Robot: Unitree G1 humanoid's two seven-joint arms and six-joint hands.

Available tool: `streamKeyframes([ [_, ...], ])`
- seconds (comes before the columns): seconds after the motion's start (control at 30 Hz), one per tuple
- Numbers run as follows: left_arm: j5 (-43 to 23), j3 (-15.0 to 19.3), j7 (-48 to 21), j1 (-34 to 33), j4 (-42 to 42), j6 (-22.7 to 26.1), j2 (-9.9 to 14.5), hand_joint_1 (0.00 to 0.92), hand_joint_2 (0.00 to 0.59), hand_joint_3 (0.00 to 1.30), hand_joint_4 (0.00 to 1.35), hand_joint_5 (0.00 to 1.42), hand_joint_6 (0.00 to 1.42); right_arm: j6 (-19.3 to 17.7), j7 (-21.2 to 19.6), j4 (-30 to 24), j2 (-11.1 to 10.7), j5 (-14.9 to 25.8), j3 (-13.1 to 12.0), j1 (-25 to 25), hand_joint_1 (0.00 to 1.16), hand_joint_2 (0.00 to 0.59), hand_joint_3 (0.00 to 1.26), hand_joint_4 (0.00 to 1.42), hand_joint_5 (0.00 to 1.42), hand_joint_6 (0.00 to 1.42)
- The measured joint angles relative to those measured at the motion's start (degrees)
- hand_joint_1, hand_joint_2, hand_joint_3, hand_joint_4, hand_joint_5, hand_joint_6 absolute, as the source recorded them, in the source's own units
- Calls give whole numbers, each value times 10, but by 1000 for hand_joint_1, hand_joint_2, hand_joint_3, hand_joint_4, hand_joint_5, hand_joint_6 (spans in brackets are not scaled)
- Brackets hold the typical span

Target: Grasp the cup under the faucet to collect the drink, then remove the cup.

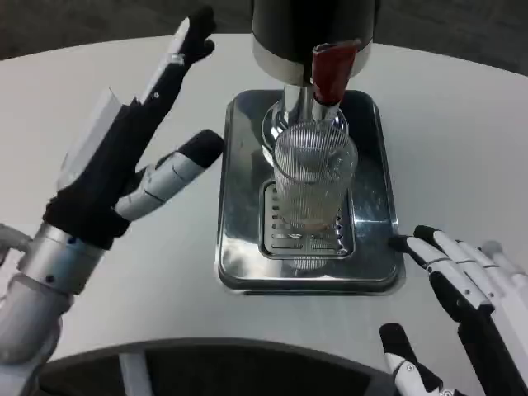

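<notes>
The cup (313, 177), a clear ribbed glass, stands upright on the slotted grate of the metal drip tray (239, 247), right under the faucet (332, 73) with its dark red spout. The tray sits on the white counter (462, 124), and the dark body of the dispenser (297, 25) rises behind it. A little pale liquid seems to lie at the bottom of the cup, though the ribbing makes that hard to judge.

The left hand (144, 140) hovers to the left of the tray, released, its fingers spread and pointing up and away, holding nothing; the nearest fingertip is near the tray's edge but apart from the cup. The right hand (462, 289) hovers by the tray's near right corner, also released and empty, fingers stretched toward the tray.

The step in hand looks like a reach of the left hand toward the dispenser. To grasp the cup well later, the chosen hand should come in level from the side, at the middle of the cup's height, with thumb and fingers wide enough to pass around the ribbed wall without nudging it. The cup is tall and narrow on a grate, so a push at the rim could tip it. Close gently and evenly, keep the cup upright and centred under the spout while it fills, and stay below the faucet so nothing knocks against it. The other hand should keep clear of the tray.
</notes>
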Motion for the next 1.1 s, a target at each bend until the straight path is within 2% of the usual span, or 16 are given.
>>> streamKeyframes([
  [0.13,-117,33,-88,0,-85,68,7,0,189,0,0,16,0,0,0,12,-1,-17,8,-11,386,488,150,75,71,57],
  [0.23,-195,57,-152,-8,-134,142,15,0,195,0,0,0,0,-4,0,15,-8,-31,12,-15,374,497,136,63,52,50],
  [0.37,-250,78,-217,-41,-157,216,17,0,167,0,0,5,0,-12,-1,17,-17,-46,14,-15,370,497,127,47,43,42],
  [0.63,-289,91,-320,-134,-122,295,7,0,105,0,0,15,0,-12,-3,22,-16,-54,19,-8,366,497,125,43,40,36],
  [0.7,-292,91,-341,-153,-107,315,4,0,102,0,0,12,0,-12,-3,22,-15,-55,20,-8,361,487,118,42,39,35],
  [0.73,-294,91,-364,-170,-89,345,3,0,100,0,0,11,0,-12,-3,22,-15,-56,20,-8,360,485,116,42,39,35],
  [0.9,-297,91,-416,-215,-29,395,-7,0,92,0,0,25,0,-10,-4,22,-11,-56,21,-9,356,483,115,42,39,35],
  [1.1,-266,81,-471,-265,54,407,-27,0,90,0,0,31,0,-7,-4,22,-4,-56,22,-9,353,482,115,42,39,35],
])
